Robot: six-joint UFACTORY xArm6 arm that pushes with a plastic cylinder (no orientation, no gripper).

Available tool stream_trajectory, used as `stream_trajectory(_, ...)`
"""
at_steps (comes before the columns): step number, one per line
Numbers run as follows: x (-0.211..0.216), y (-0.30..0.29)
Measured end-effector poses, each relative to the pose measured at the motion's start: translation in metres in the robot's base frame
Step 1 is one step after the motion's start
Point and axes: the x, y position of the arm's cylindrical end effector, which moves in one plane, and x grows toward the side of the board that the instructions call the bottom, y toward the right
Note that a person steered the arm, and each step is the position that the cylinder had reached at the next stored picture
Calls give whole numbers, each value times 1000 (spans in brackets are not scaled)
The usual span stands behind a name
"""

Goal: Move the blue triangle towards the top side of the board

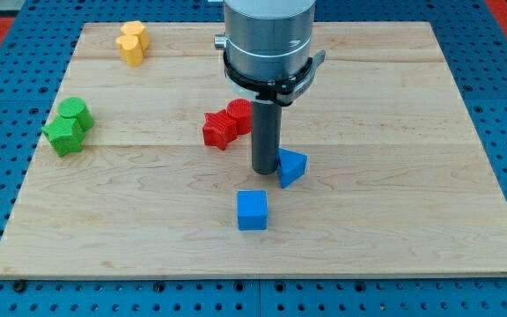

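my tip [263,170]: touching blue triangle [292,166] on its view-left side | blue triangle: mid-worktop [394,132], right of centre | blue cube [253,210]: just below | jaws: none fitted, rod only

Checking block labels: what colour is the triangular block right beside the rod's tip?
Blue, seen in the camera view, touching my tip on its right.

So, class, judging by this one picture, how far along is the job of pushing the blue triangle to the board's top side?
Done: my tip has reached the blue triangle block, sitting at its left edge.
In hand: no push towards the top is evident; the triangle lies near mid-board, above the blue cube.
Left: the whole run up the wooden board, to the right of the red blocks.
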Motion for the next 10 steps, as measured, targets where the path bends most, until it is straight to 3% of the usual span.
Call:
stream_trajectory(8, 6, 7)
stream_trajectory(10, 17, 38)
